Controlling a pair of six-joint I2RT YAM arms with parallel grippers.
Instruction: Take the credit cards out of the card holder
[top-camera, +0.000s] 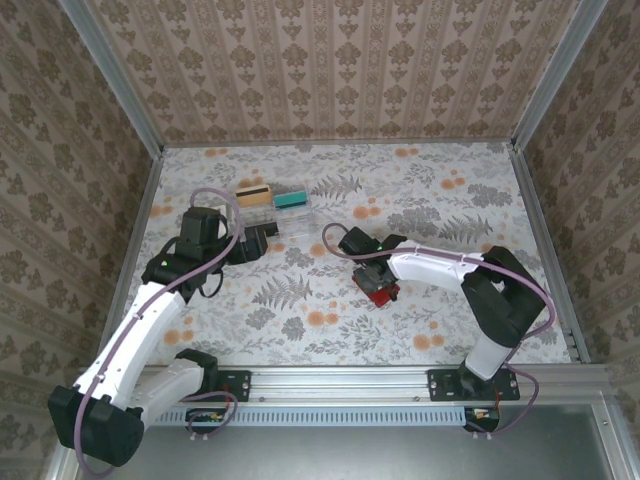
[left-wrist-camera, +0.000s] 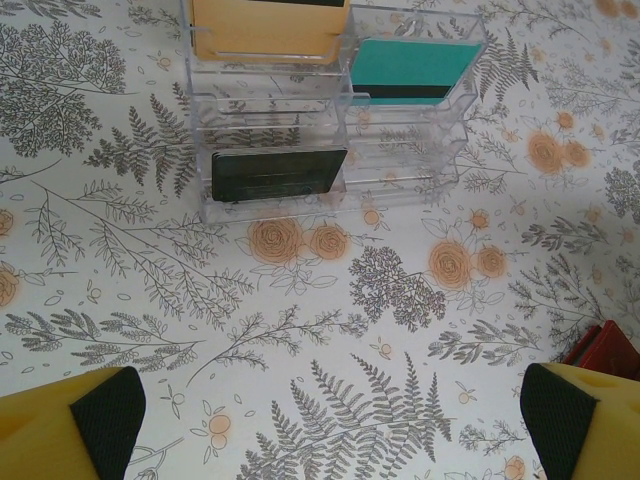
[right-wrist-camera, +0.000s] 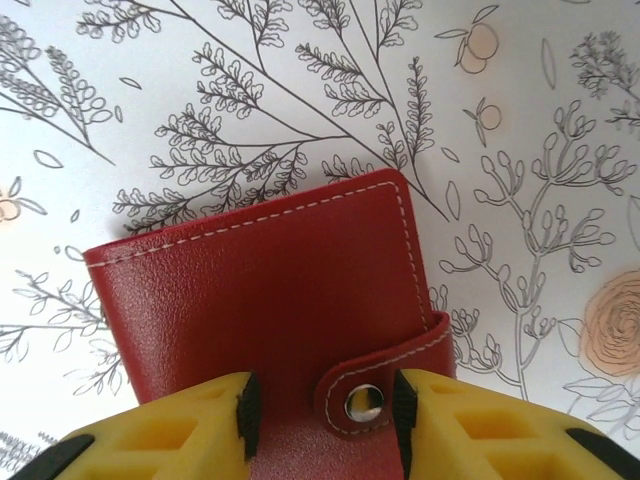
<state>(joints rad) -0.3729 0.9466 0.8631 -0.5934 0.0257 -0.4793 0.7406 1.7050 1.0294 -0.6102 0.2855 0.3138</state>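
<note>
From above, the card holder (top-camera: 388, 294) lies at four o'clock from mid-table under the right gripper (top-camera: 373, 278); the left wrist shows the left gripper (left-wrist-camera: 330, 418) wide; the right wrist shows narrow fingers (right-wrist-camera: 180, 430) beside the likely soft, light holder's tab (right-wrist-camera: 400, 362), the place to pull.

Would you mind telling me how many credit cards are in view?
3, all in the clear plastic tray: a tan card in its far-left slot, a teal card in its far-right slot, a black card in its near-left slot. The closed red wallet may hide more.
</note>
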